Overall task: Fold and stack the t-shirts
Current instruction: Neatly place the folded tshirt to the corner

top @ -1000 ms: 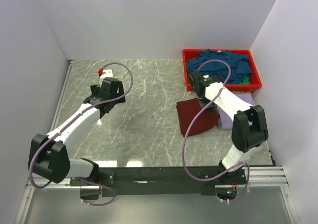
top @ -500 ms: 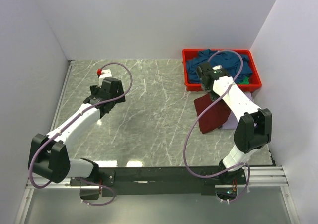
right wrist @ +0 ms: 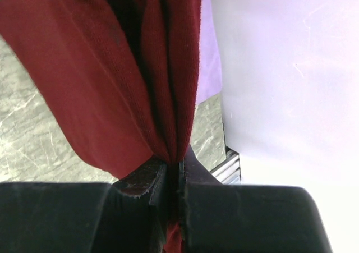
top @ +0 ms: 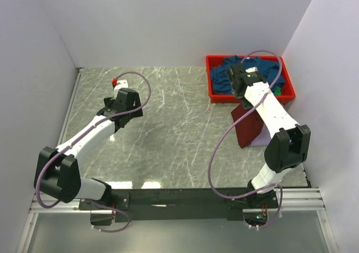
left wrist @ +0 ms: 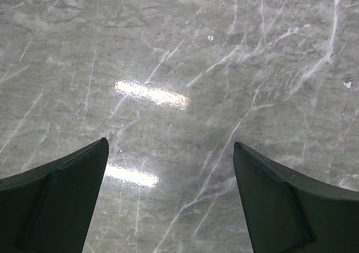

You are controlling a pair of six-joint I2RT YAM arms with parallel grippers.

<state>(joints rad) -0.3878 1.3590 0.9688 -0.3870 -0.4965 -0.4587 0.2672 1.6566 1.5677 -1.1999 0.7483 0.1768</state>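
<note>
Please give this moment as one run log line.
left gripper: open over table | right gripper: shut on maroon t-shirt, hanging near red bin | lavender t-shirt: on table, partly hidden

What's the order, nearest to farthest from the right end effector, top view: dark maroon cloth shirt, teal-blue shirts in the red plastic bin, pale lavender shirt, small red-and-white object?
1. Dark maroon cloth shirt: pinched in the right end effector.
2. Teal-blue shirts: in the red plastic bin beside it.
3. Pale lavender shirt: lying toward the near right.
4. Small red-and-white object: far left.
</note>
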